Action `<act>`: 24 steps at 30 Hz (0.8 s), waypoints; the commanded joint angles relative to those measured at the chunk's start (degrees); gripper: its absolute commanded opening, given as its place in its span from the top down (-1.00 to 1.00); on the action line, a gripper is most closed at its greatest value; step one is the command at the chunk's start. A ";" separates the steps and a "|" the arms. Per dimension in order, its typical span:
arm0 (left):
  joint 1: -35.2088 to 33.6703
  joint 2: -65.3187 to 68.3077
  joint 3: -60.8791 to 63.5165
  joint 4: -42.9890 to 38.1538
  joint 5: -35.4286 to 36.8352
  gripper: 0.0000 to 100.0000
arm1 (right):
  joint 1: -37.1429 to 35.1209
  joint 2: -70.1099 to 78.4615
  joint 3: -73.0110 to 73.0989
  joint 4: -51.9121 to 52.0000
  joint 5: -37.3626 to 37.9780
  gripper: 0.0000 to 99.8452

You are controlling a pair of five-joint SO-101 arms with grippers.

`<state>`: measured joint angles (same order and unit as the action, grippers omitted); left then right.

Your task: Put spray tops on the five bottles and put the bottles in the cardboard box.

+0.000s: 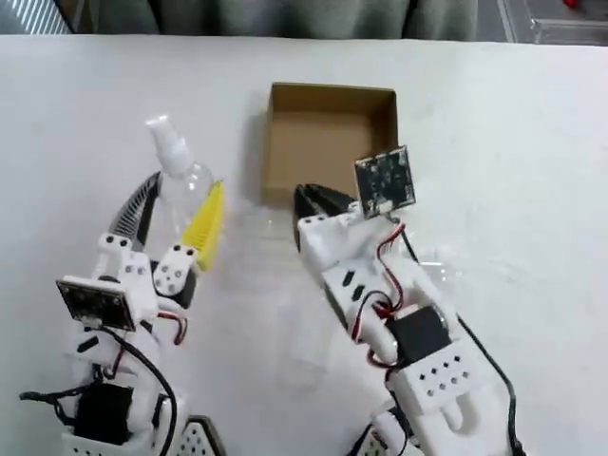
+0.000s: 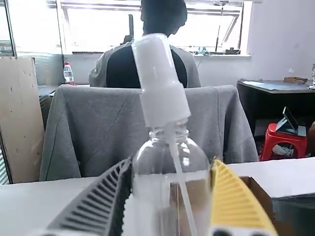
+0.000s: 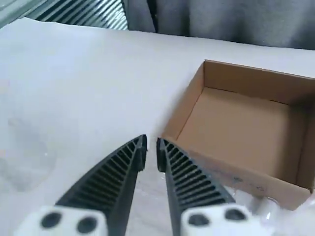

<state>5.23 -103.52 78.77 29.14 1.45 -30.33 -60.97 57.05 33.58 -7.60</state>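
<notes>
1. While the left tool (image 1: 188,190) clamps the clear bottle (image 1: 180,179) by its body, one grey finger (image 1: 142,199) and one yellow finger (image 1: 206,223) press on opposite sides of it.
2. Seen from the left wrist, the bottle (image 2: 170,172) stands upright; whether its base touches the surface (image 1: 513,142) I cannot tell.
3. A white spray top (image 1: 161,128) sits on the bottle's neck, and its thin dip tube (image 2: 179,196) runs down inside the clear body.
4. In the high view the held bottle is near the cardboard box (image 1: 332,90), on its left side and apart from it.
5. The box rests on the white surface with its mouth upward, and its brown floor is bare.
6. The right tool (image 3: 151,145) has its black ribbed fingers (image 3: 113,177) drawn almost together, a thin slit between the tips, gripping nothing.
7. Its tips hang just beside the box's near wall (image 3: 236,172), close to one corner.
</notes>
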 commanded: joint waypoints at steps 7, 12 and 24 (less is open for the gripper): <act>0.66 23.34 -12.75 -8.09 0.18 0.95 | -13.58 -9.63 10.20 -8.40 -0.26 0.97; 0.84 31.25 -21.63 -7.65 6.59 0.95 | -15.87 -16.22 20.57 -20.09 0.09 0.97; 15.60 36.44 -25.58 -8.18 7.91 0.95 | -18.86 -17.98 35.52 -42.77 0.18 0.97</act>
<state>18.07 -67.30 56.97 22.55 8.75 -48.88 -78.02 91.60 -3.87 -7.60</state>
